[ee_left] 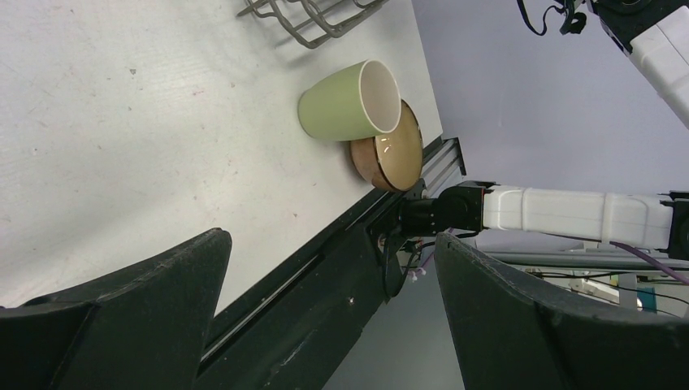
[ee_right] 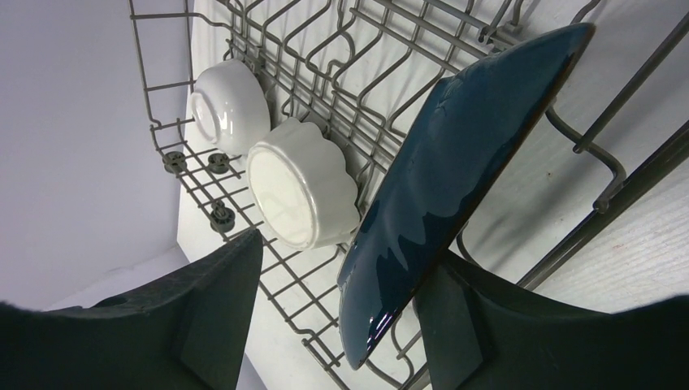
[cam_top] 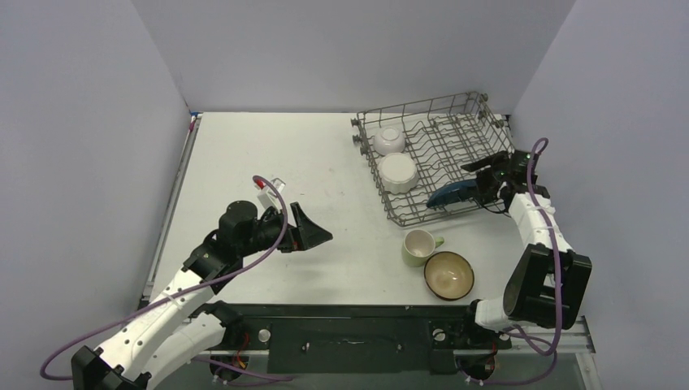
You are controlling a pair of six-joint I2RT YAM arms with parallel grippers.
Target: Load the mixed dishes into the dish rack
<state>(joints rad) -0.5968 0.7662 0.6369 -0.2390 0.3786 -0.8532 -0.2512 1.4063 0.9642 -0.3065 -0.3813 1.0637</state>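
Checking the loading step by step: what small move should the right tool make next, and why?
Probably back the right tool off the dark blue dish: it already leans on the dish rack's wires, with a gap beside one finger. The pale green mug and brown bowl wait on the table.

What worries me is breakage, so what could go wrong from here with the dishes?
The dark blue leaf-shaped dish stands tilted on edge at the dish rack's near side, inside the right end effector. If it is badly seated, it could tip onto the white scalloped dish or slide out. The pale green mug sits right beside the brown bowl, so grabbing one may knock the other.
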